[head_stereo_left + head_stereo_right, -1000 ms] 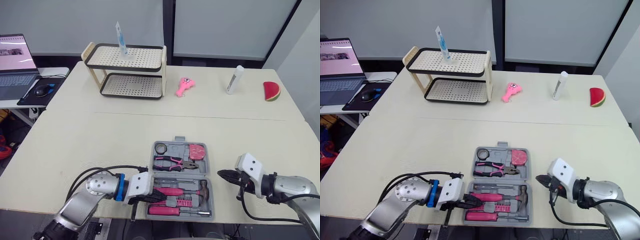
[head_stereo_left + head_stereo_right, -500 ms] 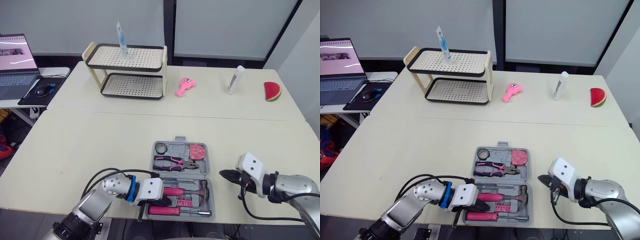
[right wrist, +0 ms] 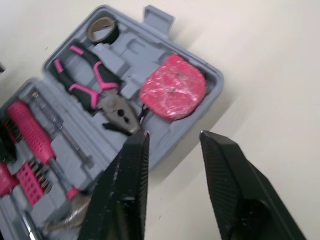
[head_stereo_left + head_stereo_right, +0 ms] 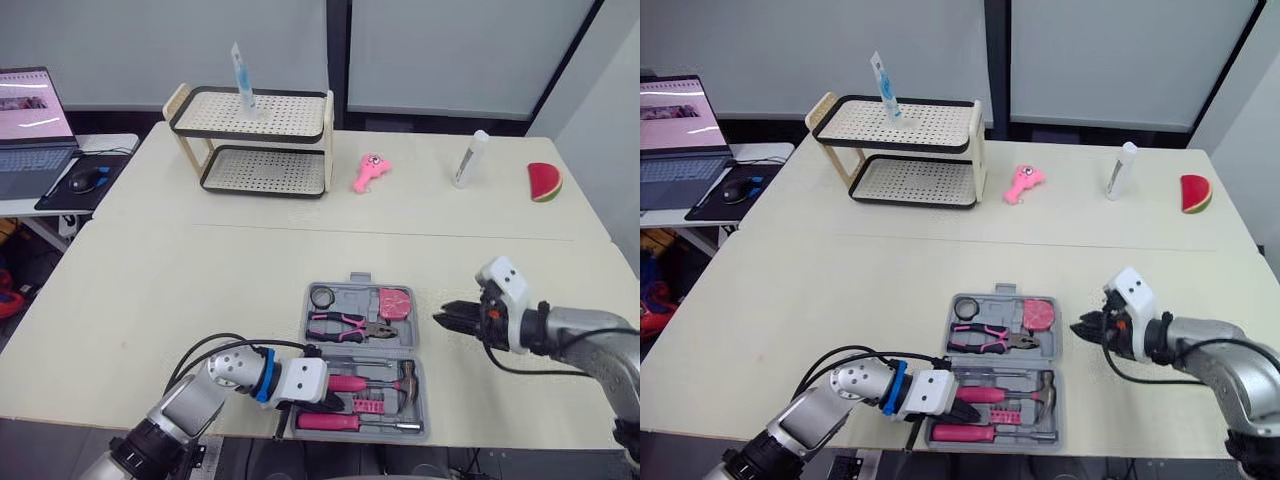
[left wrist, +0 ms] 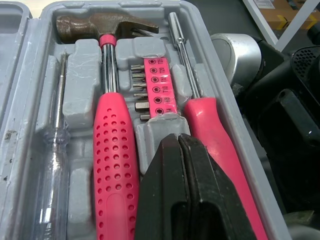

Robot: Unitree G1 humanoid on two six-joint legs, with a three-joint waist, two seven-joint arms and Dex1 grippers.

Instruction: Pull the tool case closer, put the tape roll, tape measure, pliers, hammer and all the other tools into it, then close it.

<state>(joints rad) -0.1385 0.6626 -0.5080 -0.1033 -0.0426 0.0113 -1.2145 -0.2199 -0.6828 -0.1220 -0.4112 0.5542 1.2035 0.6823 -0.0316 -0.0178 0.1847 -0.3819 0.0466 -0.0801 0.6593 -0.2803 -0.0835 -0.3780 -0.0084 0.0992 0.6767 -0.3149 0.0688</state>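
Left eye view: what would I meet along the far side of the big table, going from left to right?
two-tier rack → pink toy → white bottle → watermelon slice

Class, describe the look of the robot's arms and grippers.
Rounded silver arms with white boxy wrist blocks and looping black cables. The left gripper and right gripper have two black tapered fingers each. A blue ring circles the left wrist.

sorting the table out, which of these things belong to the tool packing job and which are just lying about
Job: tool case, tape roll, pliers, tape measure, hammer.
Lying about: rack, pink toy, white tube, watermelon slice, laptop, mouse.
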